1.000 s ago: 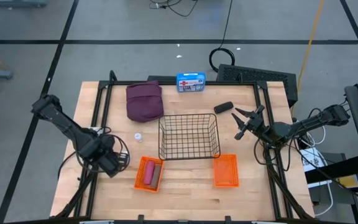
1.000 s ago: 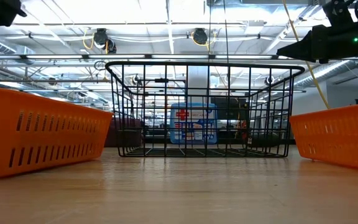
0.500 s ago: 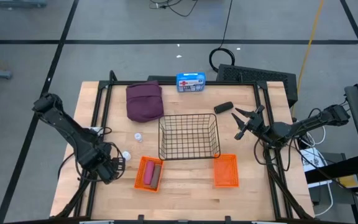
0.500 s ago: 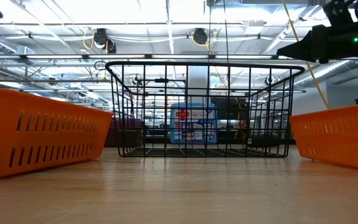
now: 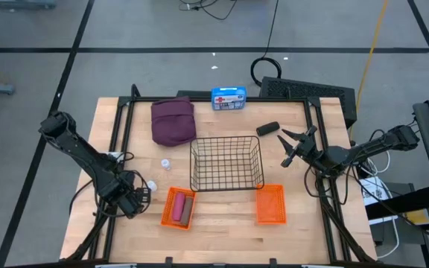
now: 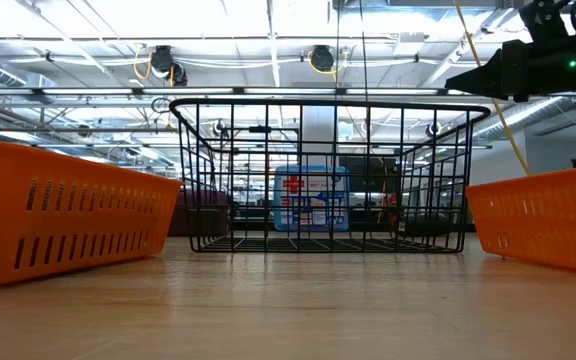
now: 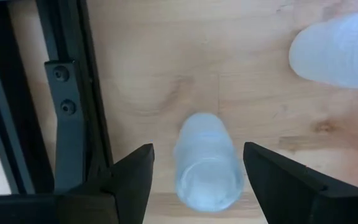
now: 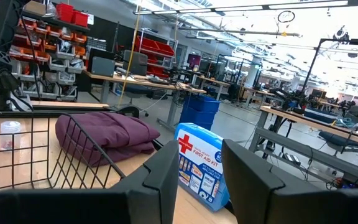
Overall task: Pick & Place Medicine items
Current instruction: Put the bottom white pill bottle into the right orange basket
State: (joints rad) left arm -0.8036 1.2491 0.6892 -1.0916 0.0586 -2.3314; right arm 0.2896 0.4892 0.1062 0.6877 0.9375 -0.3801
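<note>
Left pincer (image 7: 194,180) is low over the counter (image 5: 222,234), fingers spread wide either side of a white bottle (image 7: 205,160) lying between them, nothing gripped yet. We judge the grasp step in hand; next calls for closing squarely. Orange bin (image 5: 178,208) waits just beside. Right pincer (image 5: 289,149) hovers open, empty, by the wire basket (image 5: 226,164).

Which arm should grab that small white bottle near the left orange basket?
Left. Its tool is open with the white bottle lying between the fingers, beside the orange basket. The right tool hangs far off, past the wire basket.
</note>
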